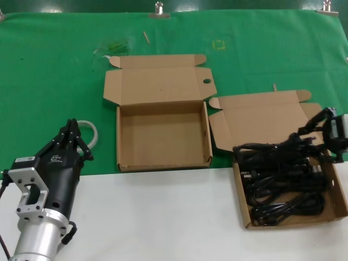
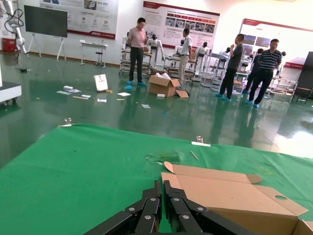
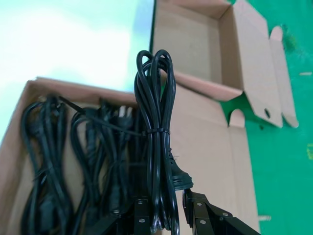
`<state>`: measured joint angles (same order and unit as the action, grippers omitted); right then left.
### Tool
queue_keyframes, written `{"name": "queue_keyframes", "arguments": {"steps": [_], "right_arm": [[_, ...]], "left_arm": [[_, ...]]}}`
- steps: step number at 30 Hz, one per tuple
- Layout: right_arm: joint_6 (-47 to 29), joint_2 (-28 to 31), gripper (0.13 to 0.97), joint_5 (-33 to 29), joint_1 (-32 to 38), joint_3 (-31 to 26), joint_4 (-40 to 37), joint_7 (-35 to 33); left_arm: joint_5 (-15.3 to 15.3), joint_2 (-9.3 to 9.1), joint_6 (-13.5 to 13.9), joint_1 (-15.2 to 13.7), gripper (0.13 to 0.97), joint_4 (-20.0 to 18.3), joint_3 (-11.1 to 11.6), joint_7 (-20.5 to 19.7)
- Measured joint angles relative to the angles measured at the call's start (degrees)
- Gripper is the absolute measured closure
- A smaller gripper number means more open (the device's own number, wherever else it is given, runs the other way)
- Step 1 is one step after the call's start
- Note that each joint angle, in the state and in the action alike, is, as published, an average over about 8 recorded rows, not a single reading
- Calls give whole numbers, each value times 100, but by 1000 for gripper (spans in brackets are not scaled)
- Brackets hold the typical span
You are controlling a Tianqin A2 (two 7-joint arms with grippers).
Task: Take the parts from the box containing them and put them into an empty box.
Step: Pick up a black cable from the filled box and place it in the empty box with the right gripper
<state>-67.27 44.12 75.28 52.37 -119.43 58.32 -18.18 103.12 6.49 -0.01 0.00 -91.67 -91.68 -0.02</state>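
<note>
A: Where's the cable bundle (image 3: 157, 132)?
B: Clamped in the right gripper (image 3: 164, 215), raised over the full box (image 1: 337, 204), probably clear of the other cables (image 1: 283, 187).
A: The empty box (image 1: 163, 163)?
B: Centre, lid open. The left gripper (image 1: 70, 138) idles beside it, fingers together.

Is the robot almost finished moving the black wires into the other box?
No, it has barely begun. The empty box has nothing in it yet. The right gripper is shut on one cable bundle, held above the full box. Several more cables are in that box. The left gripper waits left of the empty box, beside a whitish ring.
</note>
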Motion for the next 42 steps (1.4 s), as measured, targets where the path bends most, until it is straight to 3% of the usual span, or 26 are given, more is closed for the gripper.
{"name": "queue_keyframes", "arguments": {"steps": [25, 42], "right_arm": [[716, -1680, 837, -707, 575, -617, -332, 725], [1710, -3074, 837, -1102, 1009, -978, -2013, 439]], "left_arm": [[0, 0, 0, 0, 941, 0, 0, 0], [0, 0, 0, 0, 941, 0, 0, 0]]}}
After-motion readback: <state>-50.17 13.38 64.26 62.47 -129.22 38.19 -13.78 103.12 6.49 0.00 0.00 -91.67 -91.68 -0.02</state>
